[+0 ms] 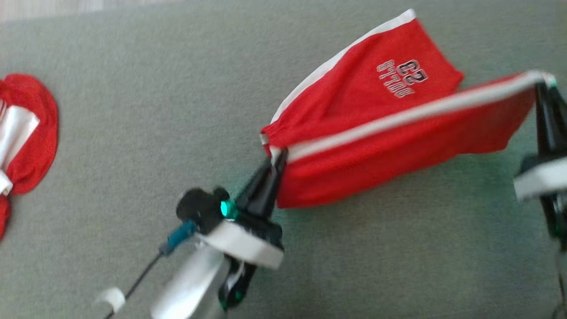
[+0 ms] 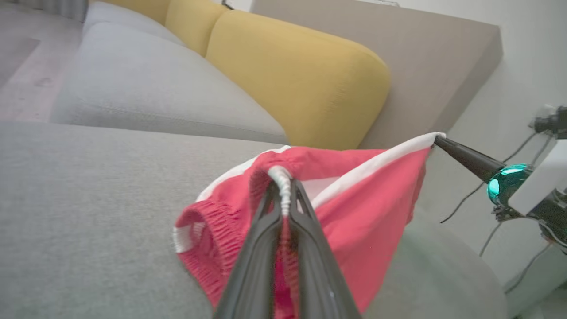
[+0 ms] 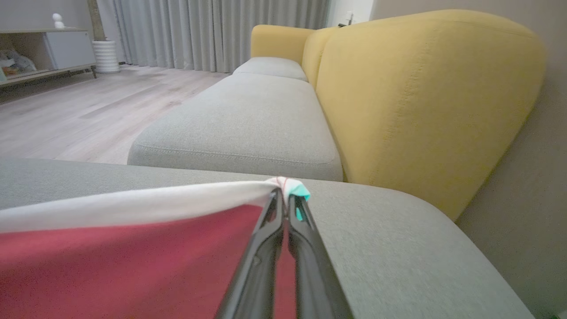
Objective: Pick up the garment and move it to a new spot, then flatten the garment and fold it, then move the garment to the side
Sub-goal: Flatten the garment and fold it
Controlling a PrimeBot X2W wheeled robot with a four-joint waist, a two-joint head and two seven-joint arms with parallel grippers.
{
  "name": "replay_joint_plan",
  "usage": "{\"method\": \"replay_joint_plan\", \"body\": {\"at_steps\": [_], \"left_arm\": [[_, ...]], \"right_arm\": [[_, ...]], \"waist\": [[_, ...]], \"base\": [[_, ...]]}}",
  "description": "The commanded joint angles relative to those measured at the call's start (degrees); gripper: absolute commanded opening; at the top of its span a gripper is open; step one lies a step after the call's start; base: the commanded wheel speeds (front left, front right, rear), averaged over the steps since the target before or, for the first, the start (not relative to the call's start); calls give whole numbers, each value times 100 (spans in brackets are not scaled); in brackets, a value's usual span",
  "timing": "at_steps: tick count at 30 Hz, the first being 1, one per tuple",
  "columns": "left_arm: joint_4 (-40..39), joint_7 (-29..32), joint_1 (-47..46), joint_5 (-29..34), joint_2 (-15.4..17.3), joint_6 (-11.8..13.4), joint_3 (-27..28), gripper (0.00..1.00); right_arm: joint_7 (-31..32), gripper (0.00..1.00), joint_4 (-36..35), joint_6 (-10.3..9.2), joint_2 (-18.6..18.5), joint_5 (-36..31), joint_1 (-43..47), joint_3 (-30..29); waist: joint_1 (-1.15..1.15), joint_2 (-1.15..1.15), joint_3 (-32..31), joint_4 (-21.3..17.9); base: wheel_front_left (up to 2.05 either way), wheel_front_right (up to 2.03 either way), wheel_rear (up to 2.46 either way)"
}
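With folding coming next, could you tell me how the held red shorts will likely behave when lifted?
Probably floppy: the red shorts sag below the edge stretched between the left gripper and right gripper. Likely light: two fingertip pinches carry them.

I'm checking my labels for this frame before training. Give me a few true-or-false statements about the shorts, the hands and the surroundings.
1. The left hand and right hand are each shut on the red shorts. True.
2. The shorts are already folded flat. False: they hang stretched between the two hands along a white-trimmed edge.
3. A second red garment lies at the head view's left edge. True.
4. The sofa back cushion is blue. False: it is yellow.
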Motion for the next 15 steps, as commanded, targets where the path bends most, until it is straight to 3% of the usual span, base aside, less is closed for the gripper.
{"method": "replay_joint_plan", "body": {"at_steps": [1, 7, 15], "left_arm": [[-29, -29, -258, -74, -37, 62, 260, 0], [453, -29, -964, 2, -180, 409, 434, 0], [714, -29, -1482, -311, -192, 529, 118, 0]], "right_arm": [[59, 0, -19, -4, -219, 62, -317, 214], [253, 0, 1206, -4, -669, 340, -1830, 1232], [-73, 0, 2580, -4, -686, 303, -3041, 2004]], "waist": [[-1, 0, 199, 171], [-1, 0, 507, 346], [-1, 0, 734, 524]], "base": [[0, 0, 0], [0, 0, 0], [0, 0, 0]]}}
